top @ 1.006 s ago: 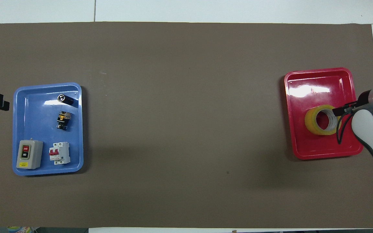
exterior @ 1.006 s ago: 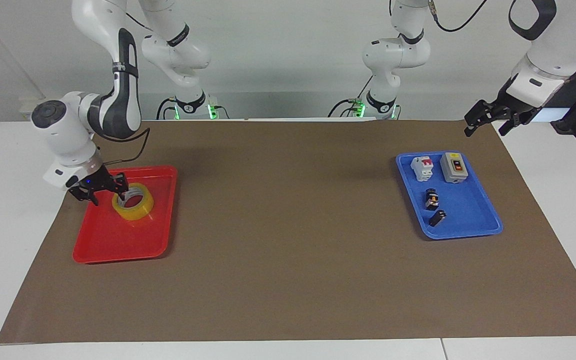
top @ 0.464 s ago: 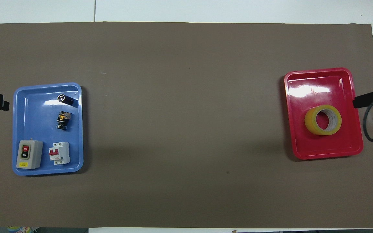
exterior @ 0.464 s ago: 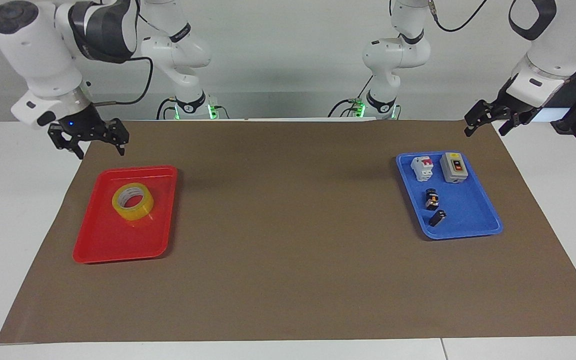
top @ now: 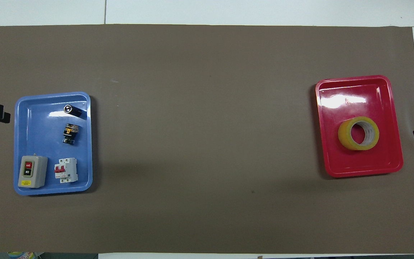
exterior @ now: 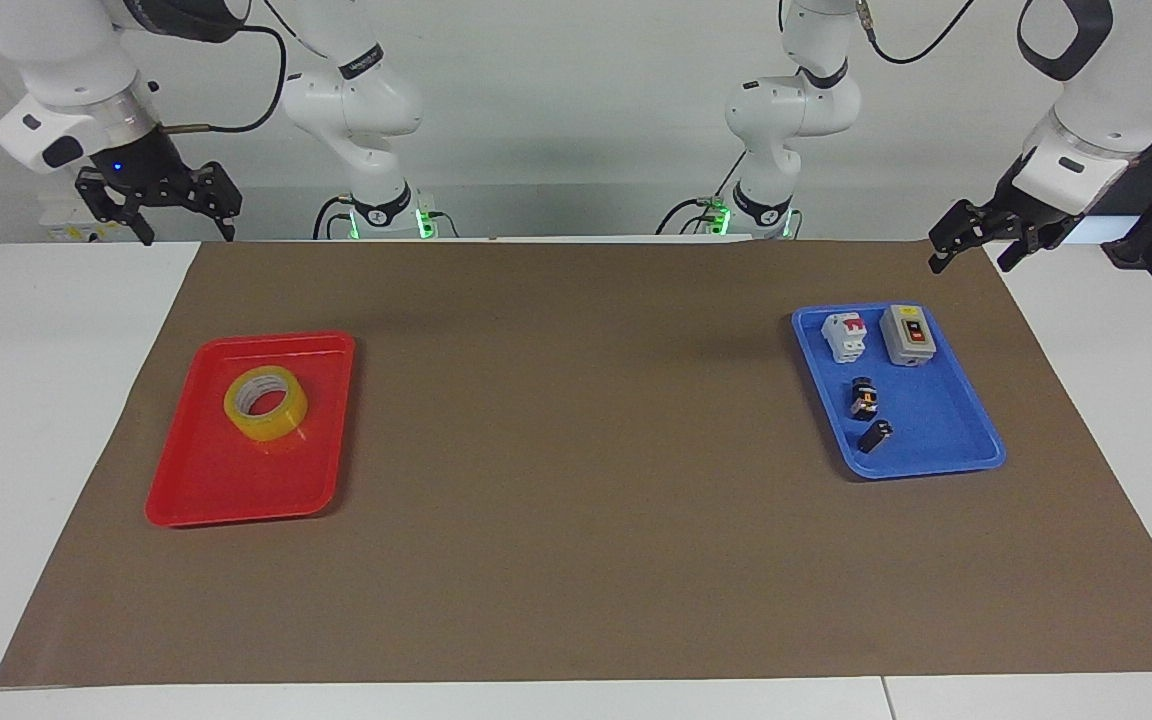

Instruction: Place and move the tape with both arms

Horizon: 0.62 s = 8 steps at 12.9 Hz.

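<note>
- You can see the tape (exterior: 265, 402) lying flat in the red tray (exterior: 198, 495), near the mat's edge at the right arm's end.
- Your right gripper (exterior: 158, 200) hangs raised with fingers spread, holding nothing; the left gripper (exterior: 981, 238), also spread and empty, waits.
- Placing looks done; nothing visible remains.

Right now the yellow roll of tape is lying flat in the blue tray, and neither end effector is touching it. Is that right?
Not quite. The yellow roll of tape is lying flat in the red tray, not the blue tray, which holds small electrical parts; the facing view shows it. The rest stands: the right end effector and the left end effector are both up and clear of it.
</note>
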Each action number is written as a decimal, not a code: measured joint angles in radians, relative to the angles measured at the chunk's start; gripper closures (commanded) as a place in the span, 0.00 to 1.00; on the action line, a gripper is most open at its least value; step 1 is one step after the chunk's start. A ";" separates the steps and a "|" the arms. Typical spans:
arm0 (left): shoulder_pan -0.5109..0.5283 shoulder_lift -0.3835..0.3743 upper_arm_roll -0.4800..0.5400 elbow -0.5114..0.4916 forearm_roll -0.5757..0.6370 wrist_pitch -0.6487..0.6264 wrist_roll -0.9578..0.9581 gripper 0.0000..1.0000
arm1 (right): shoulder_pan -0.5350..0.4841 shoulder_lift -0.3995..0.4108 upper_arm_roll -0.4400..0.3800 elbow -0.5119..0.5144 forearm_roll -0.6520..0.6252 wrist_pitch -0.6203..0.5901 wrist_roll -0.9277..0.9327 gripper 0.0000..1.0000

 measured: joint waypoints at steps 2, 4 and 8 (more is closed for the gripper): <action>0.000 0.000 0.000 0.000 0.000 0.000 0.000 0.00 | 0.048 0.057 -0.029 0.076 0.000 -0.014 0.052 0.00; 0.000 0.000 0.000 0.000 0.000 0.000 0.000 0.00 | 0.065 0.070 -0.034 0.098 0.007 -0.025 0.089 0.00; 0.000 0.000 0.000 0.000 0.000 0.000 0.000 0.00 | 0.074 0.071 -0.050 0.105 0.014 -0.031 0.093 0.00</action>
